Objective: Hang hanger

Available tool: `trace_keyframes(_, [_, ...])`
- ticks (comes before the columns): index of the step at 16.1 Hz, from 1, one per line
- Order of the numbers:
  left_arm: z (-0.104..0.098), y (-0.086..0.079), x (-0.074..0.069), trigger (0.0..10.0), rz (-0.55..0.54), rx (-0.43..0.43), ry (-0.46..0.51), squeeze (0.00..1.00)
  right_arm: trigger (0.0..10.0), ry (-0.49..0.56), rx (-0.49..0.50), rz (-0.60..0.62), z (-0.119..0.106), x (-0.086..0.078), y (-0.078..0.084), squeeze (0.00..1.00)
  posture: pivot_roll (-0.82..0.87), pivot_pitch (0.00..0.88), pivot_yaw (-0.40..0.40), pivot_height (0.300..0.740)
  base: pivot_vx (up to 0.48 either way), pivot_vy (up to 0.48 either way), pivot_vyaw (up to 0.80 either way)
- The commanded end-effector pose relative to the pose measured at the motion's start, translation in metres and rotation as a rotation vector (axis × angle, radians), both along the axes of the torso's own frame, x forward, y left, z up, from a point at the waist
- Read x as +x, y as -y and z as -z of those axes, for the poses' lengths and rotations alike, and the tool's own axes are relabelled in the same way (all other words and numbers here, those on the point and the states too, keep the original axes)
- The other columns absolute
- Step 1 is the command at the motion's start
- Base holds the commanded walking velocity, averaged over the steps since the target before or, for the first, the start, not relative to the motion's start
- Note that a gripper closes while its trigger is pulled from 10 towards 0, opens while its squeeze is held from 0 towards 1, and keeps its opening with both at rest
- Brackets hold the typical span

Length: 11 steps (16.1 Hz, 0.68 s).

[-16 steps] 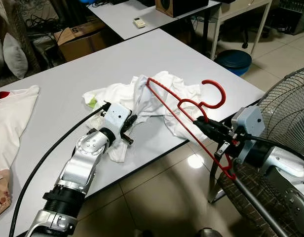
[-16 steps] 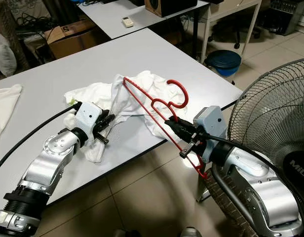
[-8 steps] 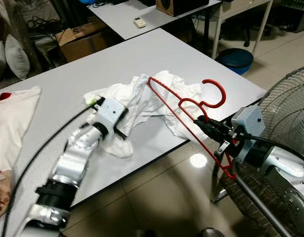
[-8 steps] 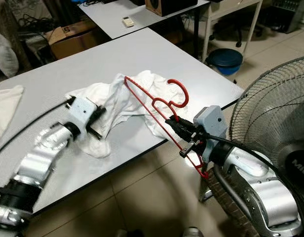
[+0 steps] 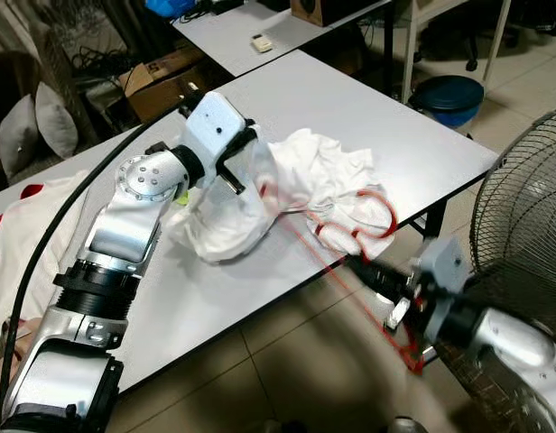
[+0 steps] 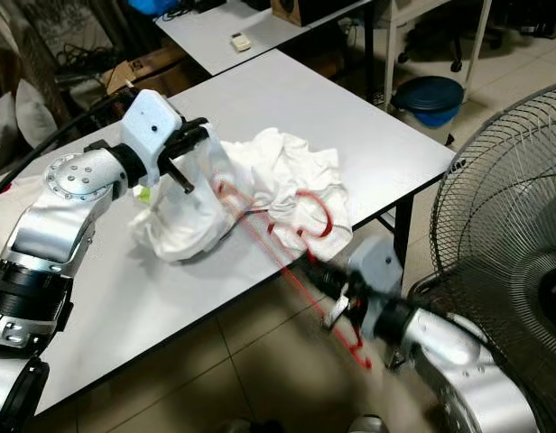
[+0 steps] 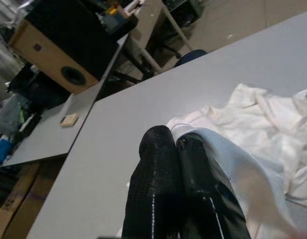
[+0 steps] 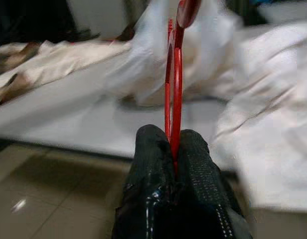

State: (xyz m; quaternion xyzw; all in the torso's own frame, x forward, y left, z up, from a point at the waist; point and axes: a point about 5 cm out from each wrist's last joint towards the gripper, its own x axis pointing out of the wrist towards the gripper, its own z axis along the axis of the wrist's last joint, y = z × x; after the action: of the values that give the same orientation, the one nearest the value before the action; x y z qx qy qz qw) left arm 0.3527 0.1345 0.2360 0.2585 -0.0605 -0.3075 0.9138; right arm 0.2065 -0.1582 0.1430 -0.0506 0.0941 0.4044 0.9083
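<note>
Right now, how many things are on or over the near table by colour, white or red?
White: 2, the white garment, one end pinched and lifted by the left hand, and another at the left end of the table.
Red: 1, the red hanger, gripped by the right hand, its hook end over the cloth.
Total: 3

left hand (image 7: pixel 179 144) pinching white shirt (image 7: pixel 258 134), grey table (image 7: pixel 143 129)
</note>
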Motion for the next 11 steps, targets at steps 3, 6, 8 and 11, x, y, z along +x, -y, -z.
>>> trace_keyframes(3, [-0.002,-0.005,-0.002,0.0,0.009,0.058,-0.02,0.0,10.0,0.016,0.005,0.01,-0.004,0.001,-0.004,0.0,-0.11,0.058,0.297,0.74,0.0,0.0,0.0])
trace_keyframes(6, [0.003,-0.009,-0.009,0.0,0.041,0.108,-0.049,0.0,10.0,0.029,0.009,0.119,-0.006,0.014,0.004,0.0,-0.11,0.055,0.282,0.74,0.0,0.0,0.0])
trace_keyframes(8, [0.008,-0.014,-0.019,0.0,0.064,0.169,-0.076,0.0,10.0,-0.014,0.105,0.079,-0.012,0.015,-0.005,0.0,-0.11,0.051,0.258,0.74,0.0,0.0,0.0])
trace_keyframes(11, [0.006,-0.02,-0.026,0.0,0.053,0.167,-0.079,0.0,10.0,-0.181,0.145,0.029,0.002,0.012,-0.016,0.0,-0.1,0.045,0.23,0.74,0.0,0.0,0.0])
